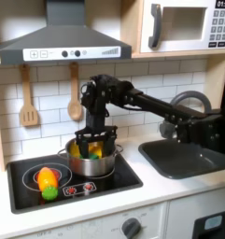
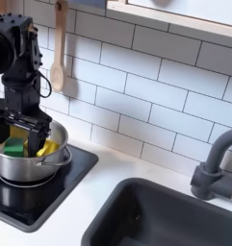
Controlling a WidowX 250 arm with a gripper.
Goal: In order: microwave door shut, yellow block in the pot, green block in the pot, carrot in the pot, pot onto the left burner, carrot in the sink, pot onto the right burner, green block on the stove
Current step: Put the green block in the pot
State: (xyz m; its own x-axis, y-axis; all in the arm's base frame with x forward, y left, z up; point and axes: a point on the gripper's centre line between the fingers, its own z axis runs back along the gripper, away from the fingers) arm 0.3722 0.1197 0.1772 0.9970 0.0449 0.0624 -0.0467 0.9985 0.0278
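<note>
First exterior view. The gripper (image 1: 95, 147) hangs low over the pot (image 1: 92, 161) at frame centre, fingers spread apart and straddling the contents, clamped on nothing that I can make out. The pot sits on the right-hand burner of the stove (image 1: 72, 178), lower left of frame. Inside it: the green block (image 1: 92, 153) and a bit of the yellow block (image 1: 78, 149). The carrot (image 1: 47, 177) lies on the left-hand burner, lower left, green tip toward the camera, so it is not yet in the pot. The microwave door (image 1: 180, 26), upper right, looks closed. The sink (image 1: 189, 156) is at right of frame. Microwave display shows 01:30; no other legible writing.

Second exterior view. The gripper (image 2: 21, 128) is at left of frame, fingers (image 2: 40, 140) apart and reaching down inside the pot (image 2: 29, 163) rim. The green block (image 2: 13, 146) rests against the yellow block (image 2: 47, 148) on the pot bottom. Open stance over the blocks suggests, I judge, an approach under way; the carrot would be next. The sink (image 2: 156, 216) fills lower right.
</note>
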